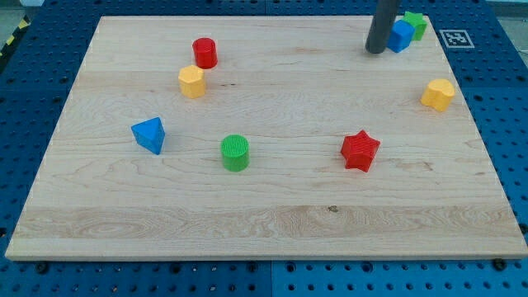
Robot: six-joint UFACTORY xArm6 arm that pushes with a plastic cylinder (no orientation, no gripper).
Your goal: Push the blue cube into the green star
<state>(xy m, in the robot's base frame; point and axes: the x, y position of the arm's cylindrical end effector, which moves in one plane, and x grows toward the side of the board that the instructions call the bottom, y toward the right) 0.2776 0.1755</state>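
Two blocks touching: blue cube (pixel 401 35), green star (pixel 416 23).

the wooden board (pixel 272 206) lies on a blue pegboard bench (pixel 33 74). near the board's top right corner the blue cube (pixel 402 35) touches the green star (pixel 416 24), with my tip (pixel 376 51) just left of the cube. a yellow block (pixel 438 95) sits near the right edge. the red star (pixel 360 151) and green cylinder (pixel 235 153) lie mid-board. the blue pyramid (pixel 149 134) is toward the left. the red cylinder (pixel 205 53) stands just above another yellow block (pixel 191 82).
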